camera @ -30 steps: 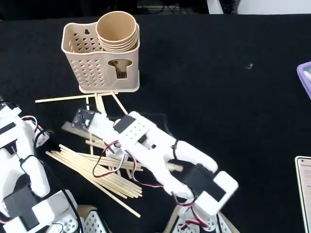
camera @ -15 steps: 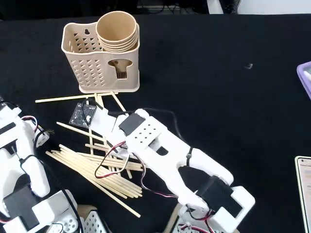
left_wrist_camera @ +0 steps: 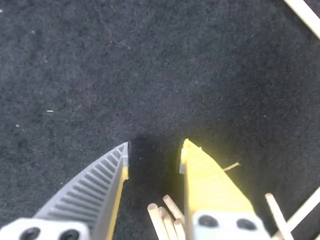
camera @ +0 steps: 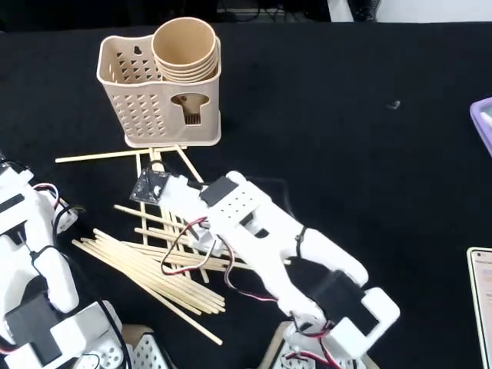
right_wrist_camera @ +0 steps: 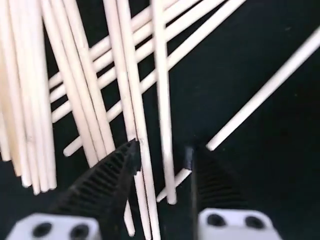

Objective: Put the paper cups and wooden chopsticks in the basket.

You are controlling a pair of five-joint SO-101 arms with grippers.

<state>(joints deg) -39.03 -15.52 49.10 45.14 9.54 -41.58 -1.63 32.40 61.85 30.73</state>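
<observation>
A beige perforated basket stands at the back left with a stack of paper cups inside it. Wooden chopsticks lie scattered on the black cloth in front of it. My right gripper hovers low over the chopsticks nearest the basket. In the right wrist view it is open, with one chopstick running through the gap and others beside the fingers. My left gripper is open over bare cloth, with several chopstick ends just behind its fingertips. The left arm sits at the near left.
A purple object pokes in at the right edge, and a white flat item lies at the lower right. One chopstick lies apart, left of the basket's foot. The black cloth stretches open across the middle and right.
My right gripper has shifted a little to the right above the chopsticks, and a few loose chopsticks under it have moved. The left arm has stayed still.
</observation>
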